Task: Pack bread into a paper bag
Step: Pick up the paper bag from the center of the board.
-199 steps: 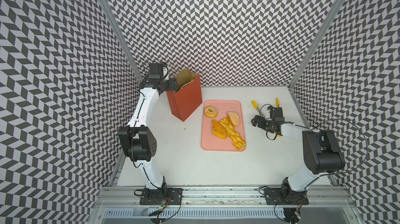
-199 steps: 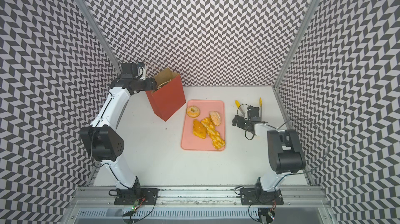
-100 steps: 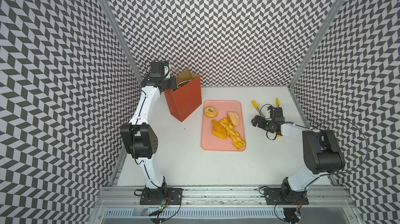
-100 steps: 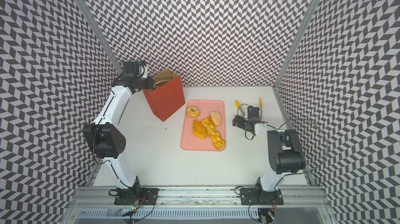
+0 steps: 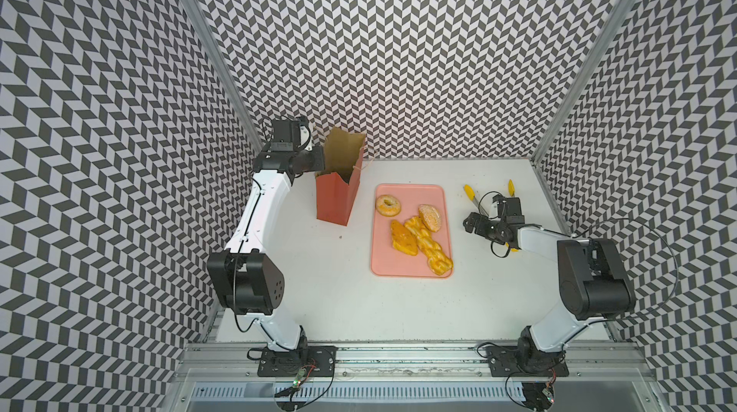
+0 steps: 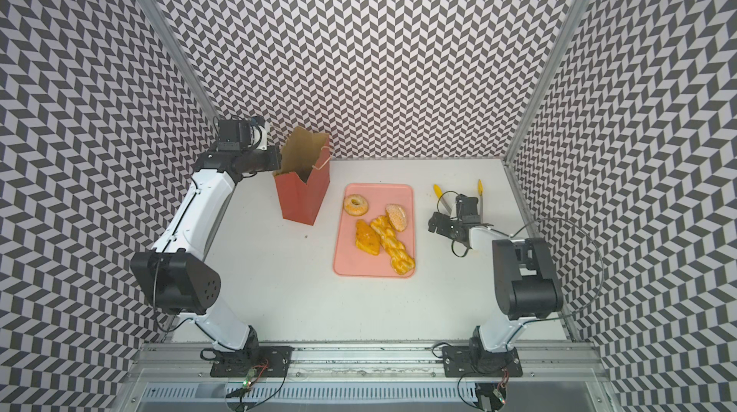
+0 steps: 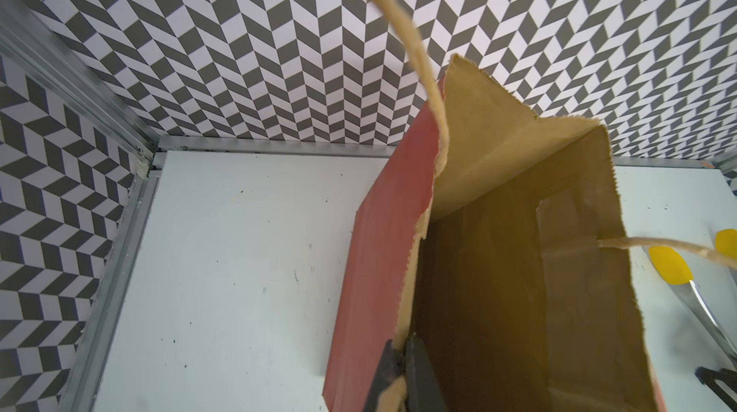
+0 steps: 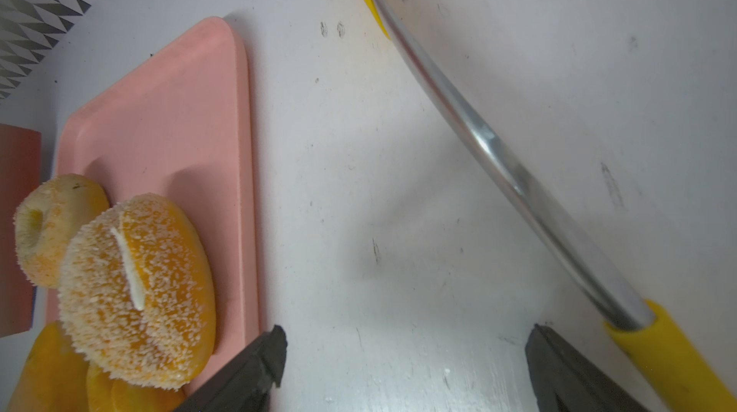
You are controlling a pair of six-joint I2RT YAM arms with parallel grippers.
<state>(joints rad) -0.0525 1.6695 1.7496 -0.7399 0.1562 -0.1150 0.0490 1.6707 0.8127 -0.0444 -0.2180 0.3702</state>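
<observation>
The paper bag (image 5: 336, 200) (image 6: 302, 200) stands upright at the back left, red-orange outside, brown inside, mouth open. My left gripper (image 5: 321, 159) (image 6: 279, 159) (image 7: 402, 344) is shut on its near rim (image 7: 422, 230). The bag's inside looks dark and bare. The bread lies on the pink tray (image 5: 410, 192) (image 8: 159, 111): a ring donut (image 5: 387, 205) (image 8: 48, 226), a sugared bun (image 5: 430, 217) (image 8: 135, 290), an orange-glazed piece (image 5: 403, 238) and a braided loaf (image 5: 430, 248). My right gripper (image 5: 469, 225) (image 6: 434, 225) (image 8: 406, 346) hangs open low over bare table just right of the tray.
Yellow-tipped metal tongs (image 5: 469, 192) (image 8: 498, 159) (image 7: 670, 266) lie on the table right beside my right gripper, spread towards the back. Patterned walls close in the table on three sides. A twine handle (image 7: 399, 19) hangs in front of the left wrist camera.
My left gripper has closed on the bag's rim, and the bag's top has shifted a little with it. The right arm has stayed where it was, open.
</observation>
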